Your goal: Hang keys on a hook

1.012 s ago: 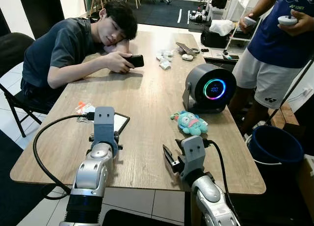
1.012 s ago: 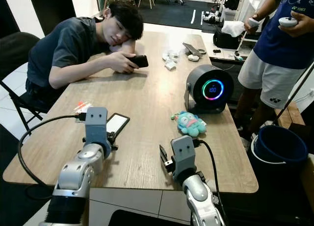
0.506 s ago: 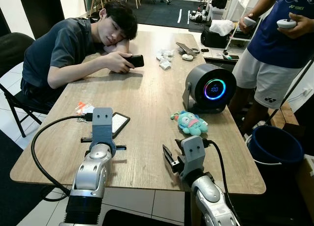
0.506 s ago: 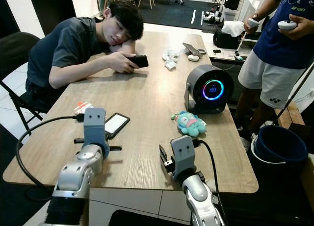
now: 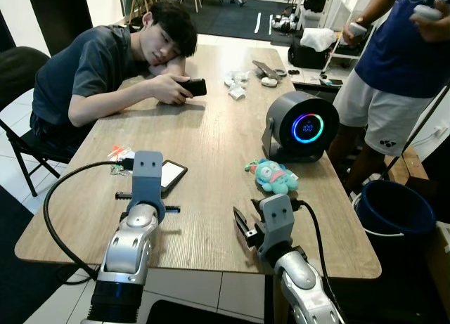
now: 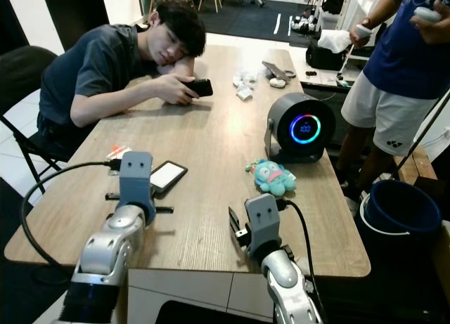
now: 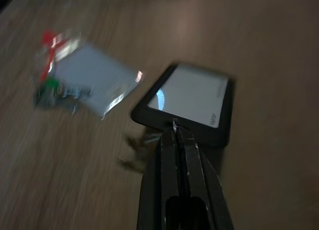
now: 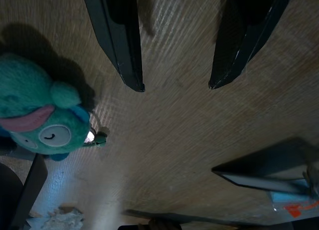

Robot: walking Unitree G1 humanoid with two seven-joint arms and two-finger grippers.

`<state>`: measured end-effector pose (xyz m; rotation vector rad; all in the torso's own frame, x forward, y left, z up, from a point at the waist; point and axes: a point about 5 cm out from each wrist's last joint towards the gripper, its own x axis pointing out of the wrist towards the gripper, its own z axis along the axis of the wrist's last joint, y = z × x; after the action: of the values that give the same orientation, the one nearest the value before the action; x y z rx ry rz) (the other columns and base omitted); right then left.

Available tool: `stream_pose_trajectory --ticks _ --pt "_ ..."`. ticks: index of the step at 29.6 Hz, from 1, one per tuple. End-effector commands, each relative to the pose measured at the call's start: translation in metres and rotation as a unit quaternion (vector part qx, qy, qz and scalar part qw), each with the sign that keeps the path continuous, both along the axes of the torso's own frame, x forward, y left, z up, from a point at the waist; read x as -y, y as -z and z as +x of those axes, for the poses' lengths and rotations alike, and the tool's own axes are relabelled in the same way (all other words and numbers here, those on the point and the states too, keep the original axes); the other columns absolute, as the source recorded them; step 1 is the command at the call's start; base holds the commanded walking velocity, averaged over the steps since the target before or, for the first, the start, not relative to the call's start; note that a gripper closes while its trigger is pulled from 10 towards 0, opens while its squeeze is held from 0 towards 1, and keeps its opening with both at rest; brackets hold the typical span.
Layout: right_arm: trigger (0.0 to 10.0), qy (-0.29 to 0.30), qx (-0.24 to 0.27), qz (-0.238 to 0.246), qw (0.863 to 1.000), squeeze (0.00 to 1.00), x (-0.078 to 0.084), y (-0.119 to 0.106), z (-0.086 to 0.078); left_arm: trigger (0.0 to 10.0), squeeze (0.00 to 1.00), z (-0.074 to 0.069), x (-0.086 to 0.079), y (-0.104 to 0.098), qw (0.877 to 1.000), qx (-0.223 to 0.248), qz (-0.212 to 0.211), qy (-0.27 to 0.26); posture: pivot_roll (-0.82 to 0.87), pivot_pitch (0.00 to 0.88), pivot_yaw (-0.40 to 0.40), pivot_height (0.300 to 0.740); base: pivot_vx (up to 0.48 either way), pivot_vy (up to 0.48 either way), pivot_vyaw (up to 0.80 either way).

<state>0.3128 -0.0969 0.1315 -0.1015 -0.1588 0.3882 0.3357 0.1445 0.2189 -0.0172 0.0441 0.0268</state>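
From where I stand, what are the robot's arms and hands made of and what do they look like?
Both arms are rounded silver shells ending in a boxy grey wrist block. A black cable loops from each block. The left hand and right hand each have two long, flat black fingers tapering to points.

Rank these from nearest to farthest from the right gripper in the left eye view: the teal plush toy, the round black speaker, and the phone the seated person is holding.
From the right gripper:
1. Teal plush toy, just ahead of it on the table.
2. Round black speaker, behind the plush, toward the right edge.
3. Held phone, far across the table on the left, in the seated person's hand.
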Motion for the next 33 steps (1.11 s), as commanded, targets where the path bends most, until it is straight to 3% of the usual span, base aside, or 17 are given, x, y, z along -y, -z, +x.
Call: stream_pose_trajectory --ticks 1,2,3,5,6,7,10,11,19,22,26,30,33 --pt "10.0 0.001 -0.003 -0.002 1.0 0.0 0.002 0.004 -0.001 10.0 0.0 -0.002 0.001 -0.008 1.0 0.014 -0.013 0.01 0.1 0.206 -0.035 0.74 0.0 0.0 0.0" --pt "10.0 0.001 -0.003 -0.002 1.0 0.0 0.002 0.003 -0.001 10.0 0.0 -0.006 -0.001 -0.022 0.998 0.044 -0.034 0.01 0.1 0.203 -0.037 0.74 0.0 0.0 0.0" --pt "10.0 0.002 -0.003 -0.003 1.0 0.0 0.002 0.004 -0.001 10.0 0.0 -0.007 -0.004 -0.031 0.998 0.064 -0.013 0.007 0.1 0.198 -0.039 0.74 0.0 0.0 0.0" --pt "10.0 0.0 -0.001 -0.004 1.0 0.0 0.001 0.003 0.0 10.0 0.0 -0.008 -0.007 -0.041 0.993 0.09 0.079 0.0 0.1 0.192 -0.038 0.74 0.0 0.0 0.0" --pt "10.0 0.0 -0.001 -0.004 1.0 0.0 0.001 0.003 0.001 10.0 0.0 -0.008 -0.009 -0.042 0.99 0.093 0.103 0.001 0.1 0.187 -0.038 0.74 0.0 0.0 0.0" --pt "10.0 0.0 0.0 -0.004 1.0 0.0 0.001 0.002 0.001 10.0 0.0 -0.009 -0.011 -0.045 0.991 0.101 0.089 0.009 0.1 0.182 -0.038 0.74 0.0 0.0 0.0" --pt "10.0 0.002 0.004 -0.004 1.0 0.0 0.002 0.0 0.003 10.0 0.0 -0.013 -0.025 -0.064 0.99 0.126 -0.057 0.007 0.1 0.174 -0.037 0.74 0.0 0.0 0.0" --pt "10.0 0.002 0.004 -0.004 1.0 0.0 0.002 0.0 0.004 10.0 0.0 -0.013 -0.027 -0.066 0.988 0.127 -0.084 0.015 0.1 0.174 -0.037 0.74 0.0 0.0 0.0" --pt "10.0 0.004 0.009 -0.001 1.0 0.0 0.002 -0.002 0.004 10.0 0.0 -0.017 -0.045 -0.056 0.991 0.101 -0.079 -0.023 0.11 0.163 -0.03 0.74 0.0 0.0 0.0" --pt "10.0 0.009 0.021 0.012 1.0 0.0 0.0 -0.008 0.003 10.0 0.0 -0.025 -0.065 -0.044 0.994 0.083 -0.032 -0.07 0.12 0.152 -0.016 0.74 0.0 0.0 0.0" --pt "10.0 0.022 0.046 0.039 0.998 0.0 0.001 -0.024 0.004 10.0 0.0 -0.035 -0.068 -0.042 0.995 0.083 0.014 -0.054 0.13 0.147 -0.007 0.74 0.0 0.0 0.0" --pt "10.0 0.025 0.063 0.052 0.996 0.0 0.0 -0.035 0.005 10.0 0.0 -0.039 -0.063 -0.037 0.997 0.064 0.001 -0.031 0.14 0.14 -0.001 0.74 0.0 0.0 0.0" --pt "10.0 0.029 0.073 0.061 0.995 0.0 0.0 -0.042 0.006 10.0 0.0 -0.043 -0.061 -0.039 0.996 0.074 0.034 -0.018 0.14 0.135 0.0 0.74 0.0 0.0 0.0"
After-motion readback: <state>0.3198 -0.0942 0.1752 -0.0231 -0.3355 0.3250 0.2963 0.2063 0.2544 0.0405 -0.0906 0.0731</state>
